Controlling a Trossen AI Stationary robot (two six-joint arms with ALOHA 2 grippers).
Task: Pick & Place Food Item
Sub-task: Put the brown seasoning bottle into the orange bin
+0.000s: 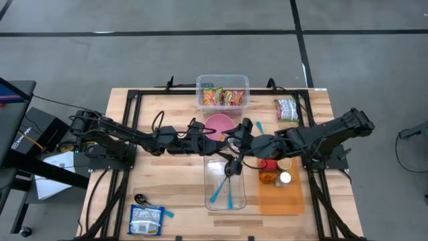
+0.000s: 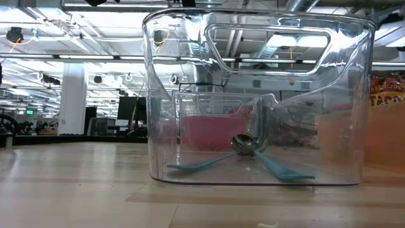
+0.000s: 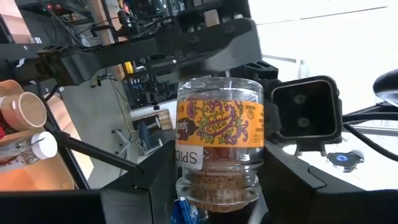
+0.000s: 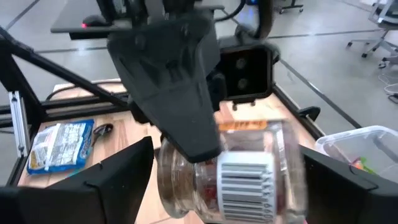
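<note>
The spice jar (image 3: 219, 146) hangs in the air above the middle of the worktop (image 1: 167, 181), over the far end of the clear bin (image 1: 224, 182), where the two arms meet. The left gripper (image 3: 214, 199) is clamped on it near the lid end, label and glass body sticking out past its fingers. The right gripper (image 4: 224, 186) sits around the jar's body with its fingers spread wide to either side, so it looks like a handover not yet closed; whether its pads touch the glass I cannot tell. I judge the jar rigid, smooth, slippery and breakable if dropped, light to moderate in weight with the seasoning filling only part. The straight labelled wall is the best place to grip, square across the middle.
</note>
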